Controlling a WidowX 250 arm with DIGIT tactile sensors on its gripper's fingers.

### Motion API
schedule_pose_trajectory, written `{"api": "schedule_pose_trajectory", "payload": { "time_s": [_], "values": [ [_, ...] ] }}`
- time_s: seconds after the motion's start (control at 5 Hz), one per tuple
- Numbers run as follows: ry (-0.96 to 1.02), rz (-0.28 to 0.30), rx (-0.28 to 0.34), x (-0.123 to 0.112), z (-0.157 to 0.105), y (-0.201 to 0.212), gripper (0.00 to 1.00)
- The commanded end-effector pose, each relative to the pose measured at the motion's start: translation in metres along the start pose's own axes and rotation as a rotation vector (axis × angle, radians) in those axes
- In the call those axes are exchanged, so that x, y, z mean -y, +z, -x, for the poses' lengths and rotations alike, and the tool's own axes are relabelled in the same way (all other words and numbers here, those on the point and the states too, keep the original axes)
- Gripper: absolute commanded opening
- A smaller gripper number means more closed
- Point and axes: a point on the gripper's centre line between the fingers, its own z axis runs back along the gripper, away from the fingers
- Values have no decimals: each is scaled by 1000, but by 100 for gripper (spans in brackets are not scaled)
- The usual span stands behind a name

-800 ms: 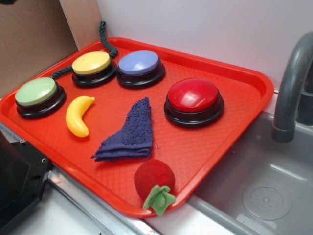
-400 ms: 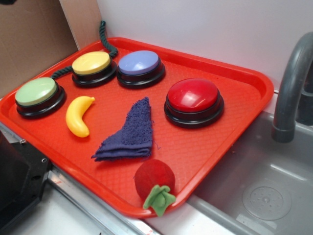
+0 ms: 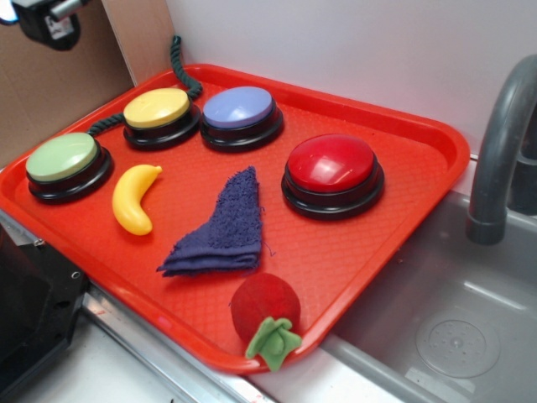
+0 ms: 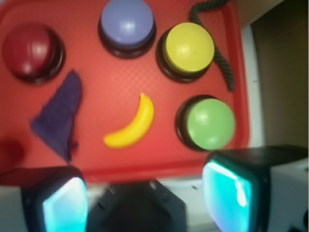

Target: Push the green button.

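Note:
The green button is a pale-green dome on a black base at the left end of the red tray. Only part of my gripper shows in the exterior view, high in the top-left corner, well above and behind the buttons. In the wrist view the green button lies just beyond the right finger, far below it. My gripper is open there, its two cyan-padded fingers wide apart with nothing between them.
On the tray are a yellow button, a lavender-blue button, a red button, a toy banana, a folded purple cloth and a red felt fruit. A sink and grey faucet lie to the right.
My gripper has come into the exterior view at the top-left corner. Nothing on the tray has moved.

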Motion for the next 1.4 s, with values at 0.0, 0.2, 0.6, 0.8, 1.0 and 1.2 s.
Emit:
{"api": "schedule_pose_trajectory", "payload": {
  "time_s": [0.0, 0.2, 0.6, 0.8, 1.0, 1.2],
  "values": [
    [267, 13, 56, -53, -11, -55, 100],
    [316, -1, 35, -66, -14, -77, 100],
    [322, -49, 9, -80, -13, -112, 100],
    [302, -77, 21, -82, -10, -125, 100],
    [277, -88, 22, -80, -13, -138, 100],
    [258, -79, 2, -77, -17, -144, 100]
  ]
}}
